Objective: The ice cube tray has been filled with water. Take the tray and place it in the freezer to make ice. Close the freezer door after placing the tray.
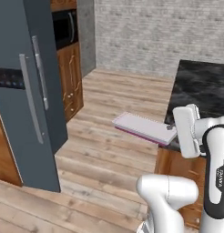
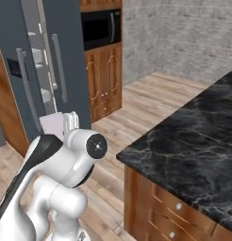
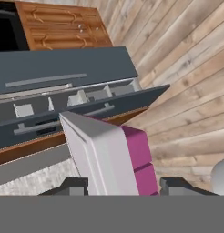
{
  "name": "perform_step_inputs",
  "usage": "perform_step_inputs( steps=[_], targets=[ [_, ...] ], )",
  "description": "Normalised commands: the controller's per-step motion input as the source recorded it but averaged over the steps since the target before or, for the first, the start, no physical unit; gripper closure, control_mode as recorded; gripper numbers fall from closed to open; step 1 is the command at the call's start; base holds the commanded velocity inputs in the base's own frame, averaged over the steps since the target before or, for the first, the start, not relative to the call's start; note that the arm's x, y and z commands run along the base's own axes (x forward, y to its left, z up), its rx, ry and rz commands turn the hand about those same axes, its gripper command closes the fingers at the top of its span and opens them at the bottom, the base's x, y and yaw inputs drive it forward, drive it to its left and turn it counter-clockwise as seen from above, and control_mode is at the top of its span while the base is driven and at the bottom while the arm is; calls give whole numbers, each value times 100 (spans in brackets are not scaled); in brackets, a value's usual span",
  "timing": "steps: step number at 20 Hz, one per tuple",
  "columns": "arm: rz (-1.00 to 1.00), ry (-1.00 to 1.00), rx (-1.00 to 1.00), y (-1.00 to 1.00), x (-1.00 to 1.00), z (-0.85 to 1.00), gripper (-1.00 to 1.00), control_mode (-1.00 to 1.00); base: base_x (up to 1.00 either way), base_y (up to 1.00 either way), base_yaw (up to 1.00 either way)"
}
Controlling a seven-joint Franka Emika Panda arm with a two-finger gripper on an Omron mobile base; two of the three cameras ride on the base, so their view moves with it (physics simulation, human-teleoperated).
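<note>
My gripper (image 1: 174,130) is shut on one end of the ice cube tray (image 1: 143,127), a flat pale slab with a magenta underside held level over the wooden floor. In the hand view the tray (image 3: 109,152) stands between my two dark fingertips (image 3: 70,185), pointing at the freezer (image 3: 63,68). The freezer (image 1: 38,54) is a tall dark slate cabinet at the left. The freezer door (image 1: 13,123), with a black display and a grey bar handle, stands ajar. Grey shelves (image 2: 40,52) show through the gap between the two doors. The tray's far end (image 2: 53,125) peeks out behind my arm.
A black marble island counter (image 2: 193,141) on brown drawers lies to my right, its corner (image 1: 177,100) close to the hand. Brown wooden cabinets with a dark built-in microwave (image 1: 64,28) stand beside the freezer. Open wooden floor (image 1: 104,159) stretches between me and the freezer.
</note>
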Motion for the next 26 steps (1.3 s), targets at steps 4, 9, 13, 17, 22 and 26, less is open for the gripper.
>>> perform_step_inputs(
  steps=[4, 9, 13, 17, 22, 26],
  targets=[
    [0, 0, 0, 0, 0, 0, 100, 100, 21, 77, -31],
    [0, 0, 0, 0, 0, 0, 100, 100, 20, 79, -30],
    [0, 0, 0, 0, 0, 0, 100, 100, 27, 76, -28],
    [0, 0, 0, 0, 0, 0, 100, 100, 41, 56, -26],
    [0, 0, 0, 0, 0, 0, 100, 100, 60, 15, -21],
    [0, 0, 0, 0, 0, 0, 100, 100, 77, 0, -13]
  ],
)
